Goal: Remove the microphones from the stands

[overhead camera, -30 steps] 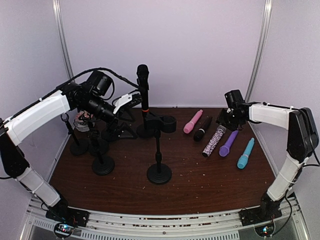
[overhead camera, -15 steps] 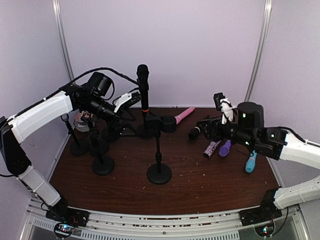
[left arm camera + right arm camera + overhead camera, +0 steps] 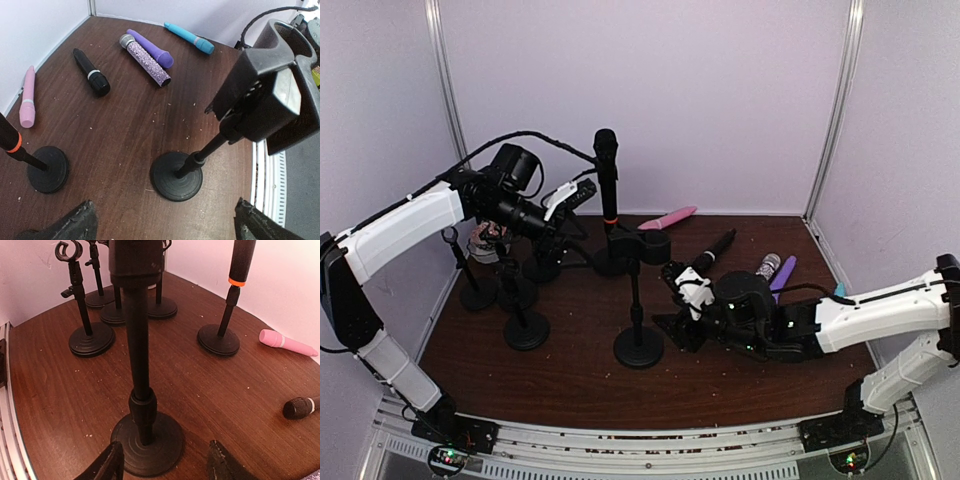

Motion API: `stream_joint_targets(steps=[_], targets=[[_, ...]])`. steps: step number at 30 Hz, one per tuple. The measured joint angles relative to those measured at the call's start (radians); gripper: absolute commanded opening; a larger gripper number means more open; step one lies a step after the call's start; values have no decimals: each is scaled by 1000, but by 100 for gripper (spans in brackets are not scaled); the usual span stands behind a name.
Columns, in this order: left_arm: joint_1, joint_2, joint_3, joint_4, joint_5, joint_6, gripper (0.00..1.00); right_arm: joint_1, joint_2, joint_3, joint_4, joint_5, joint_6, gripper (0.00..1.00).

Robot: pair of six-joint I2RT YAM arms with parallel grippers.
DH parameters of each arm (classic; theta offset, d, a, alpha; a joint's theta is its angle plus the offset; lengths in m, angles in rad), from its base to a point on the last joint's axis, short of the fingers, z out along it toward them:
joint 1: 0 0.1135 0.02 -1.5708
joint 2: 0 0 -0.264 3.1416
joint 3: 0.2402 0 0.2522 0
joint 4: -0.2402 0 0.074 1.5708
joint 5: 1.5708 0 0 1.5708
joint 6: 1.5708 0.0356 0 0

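Black handheld microphone [image 3: 606, 170] with orange ring, upright in its black round-based stand [image 3: 611, 263] at the back, left gripper [image 3: 576, 194] gaping wide nearby, right gripper [image 3: 165, 465] parted, empty, low beside another black stand [image 3: 140, 365].

Straight ahead of the right pincer [image 3: 165, 464] stands the nearest stand [image 3: 140, 390]. Beyond it, rightward, the microphone [image 3: 241, 260] sits upright in the far stand [image 3: 218, 342]; leftward, a cluster of stands [image 3: 91, 337].
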Motion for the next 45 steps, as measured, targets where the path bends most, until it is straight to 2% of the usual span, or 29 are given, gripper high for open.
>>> stream_joint_targets(steps=[9,21,24,27,28,37,45], targets=[[8,-9,-14,0,17,0,98,47,264,121,168,57,18,53],[15,-41,-44,-4,26,20,98,81,417,193,283,261,47,29],[15,-41,-44,-5,27,29,98,87,434,193,300,299,49,18],[17,-42,-44,-5,29,32,98,93,436,195,308,314,61,1],[19,-42,-44,-5,31,34,97,95,436,195,308,321,62,0],[20,-41,-66,-1,50,36,87,103,393,195,247,341,90,0],[-7,-41,-119,31,78,14,80,53,228,205,201,272,217,0]])
